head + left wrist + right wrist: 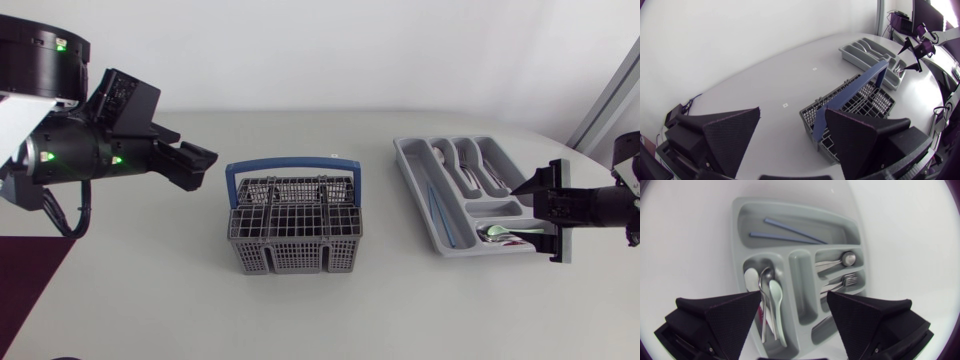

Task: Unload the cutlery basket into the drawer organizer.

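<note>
Cutlery basket [295, 235] sits mid-table, looks emptied to me; spoons [775, 305] and forks [847, 281] lie in the drawer organizer [736, 245] below the right gripper [793, 295], jaws apart, holding nothing; left gripper [793, 111] spread wide too; slick, stiff, light metal, probably best pinched mid-handle

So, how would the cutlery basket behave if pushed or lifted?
Probably light: the cutlery basket is open lattice, with no cutlery visible inside. Pushed, it would likely slide on the smooth table rather than tip, being broad and low. Its upright blue handle looks stiff.
</note>
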Controlling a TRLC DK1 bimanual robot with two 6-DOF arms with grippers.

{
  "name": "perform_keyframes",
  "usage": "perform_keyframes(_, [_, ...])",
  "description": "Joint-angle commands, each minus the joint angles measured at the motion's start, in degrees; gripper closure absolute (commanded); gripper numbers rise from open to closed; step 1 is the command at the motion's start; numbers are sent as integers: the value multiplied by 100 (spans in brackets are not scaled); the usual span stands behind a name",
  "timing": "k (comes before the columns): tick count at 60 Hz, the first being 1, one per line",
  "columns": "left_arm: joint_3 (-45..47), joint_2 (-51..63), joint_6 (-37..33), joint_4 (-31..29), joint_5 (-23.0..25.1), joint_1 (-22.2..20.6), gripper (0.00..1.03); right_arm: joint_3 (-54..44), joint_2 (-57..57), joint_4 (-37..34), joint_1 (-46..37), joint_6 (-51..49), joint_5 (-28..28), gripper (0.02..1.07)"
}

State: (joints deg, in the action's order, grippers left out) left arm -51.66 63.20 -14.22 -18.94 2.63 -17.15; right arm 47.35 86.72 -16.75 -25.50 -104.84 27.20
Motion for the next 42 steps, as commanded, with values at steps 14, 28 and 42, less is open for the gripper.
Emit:
perform_keyframes(14, [455, -422, -231, 83, -26, 370, 4, -754, -1579, -153, 1117, 1686, 251, 7])
perform_keyframes(28, [780, -765, -389, 101, -26, 563, 4, -1018, -2229, -118, 2216, 3338, 259, 7])
perform_keyframes(42, [1369, -862, -389, 303, -17, 598, 4, -1378, -2361, 480, 3560, 4700, -233, 7])
